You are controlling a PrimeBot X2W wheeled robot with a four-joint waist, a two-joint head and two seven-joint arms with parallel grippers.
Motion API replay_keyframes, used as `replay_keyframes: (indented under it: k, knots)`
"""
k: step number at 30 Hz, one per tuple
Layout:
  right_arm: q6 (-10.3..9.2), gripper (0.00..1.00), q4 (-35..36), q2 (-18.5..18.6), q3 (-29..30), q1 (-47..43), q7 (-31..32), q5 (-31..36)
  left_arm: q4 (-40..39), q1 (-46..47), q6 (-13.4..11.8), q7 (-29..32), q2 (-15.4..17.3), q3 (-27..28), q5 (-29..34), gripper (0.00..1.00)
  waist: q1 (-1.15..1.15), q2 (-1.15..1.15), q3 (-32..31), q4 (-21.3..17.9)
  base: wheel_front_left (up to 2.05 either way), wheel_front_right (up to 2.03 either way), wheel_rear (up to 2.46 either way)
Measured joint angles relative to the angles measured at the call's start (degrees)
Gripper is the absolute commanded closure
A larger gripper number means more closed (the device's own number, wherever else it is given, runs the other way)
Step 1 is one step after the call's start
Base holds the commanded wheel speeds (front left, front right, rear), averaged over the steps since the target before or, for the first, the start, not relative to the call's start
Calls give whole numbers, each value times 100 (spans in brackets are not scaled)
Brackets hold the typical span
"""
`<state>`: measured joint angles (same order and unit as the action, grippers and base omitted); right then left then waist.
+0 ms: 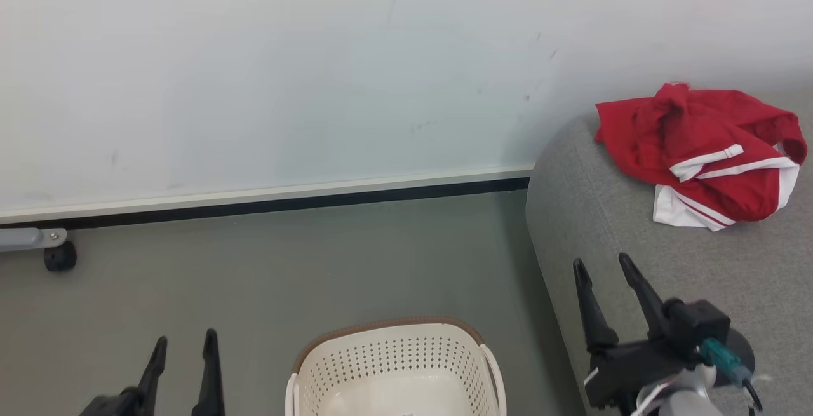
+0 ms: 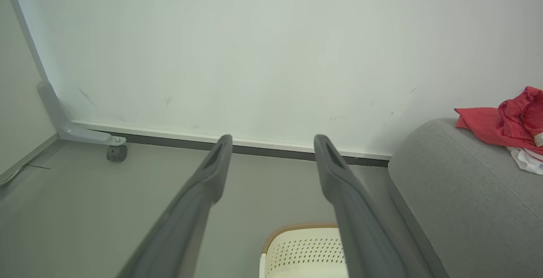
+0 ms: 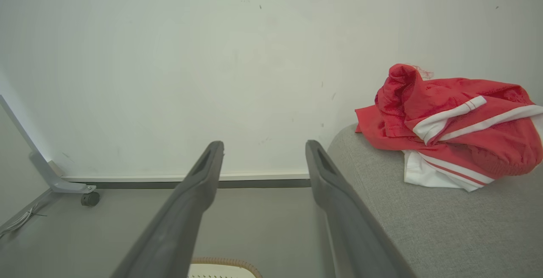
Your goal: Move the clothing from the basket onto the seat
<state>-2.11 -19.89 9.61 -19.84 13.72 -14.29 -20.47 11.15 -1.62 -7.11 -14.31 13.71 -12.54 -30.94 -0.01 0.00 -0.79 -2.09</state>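
The red and white clothing lies crumpled on the grey seat at the right, close to the wall. On the floor at the bottom centre stands the cream perforated basket with a brown rim; the part of its inside that shows holds no clothing. My left gripper is open at the lower left, left of the basket. My right gripper is open above the seat's front part, short of the clothing. The wrist views show the clothing, the seat and the basket.
A pale wall with a dark baseboard runs behind the grey floor. A grey metal foot with a black caster stands at the far left by the wall.
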Motion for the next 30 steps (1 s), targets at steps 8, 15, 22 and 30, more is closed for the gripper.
replay_keyframes:
  k: [8, 15, 22, 30]
  knots:
    - [-160, 0, 684, 9, 125, -742, 0, 30, -454, -508, 0, 0, -211, 477, 342, 0, 1, 0, -67, -14, 0, 0, 0]
    - [-248, 0, 1072, 58, 255, -955, 0, 46, -686, -699, 0, 0, -345, 633, 594, 0, 1, 0, -55, -24, 0, 0, 0]
    - [-274, 0, 1284, 65, 299, -998, 0, 108, -791, -702, 0, 0, -417, 672, 693, 0, 1, 0, -33, -14, 0, 0, 0]
    - [-300, 0, 1418, 66, 355, -1078, 0, 111, -846, -708, 0, 0, -471, 689, 783, 0, 0, 0, -9, 4, 0, 0, 0]
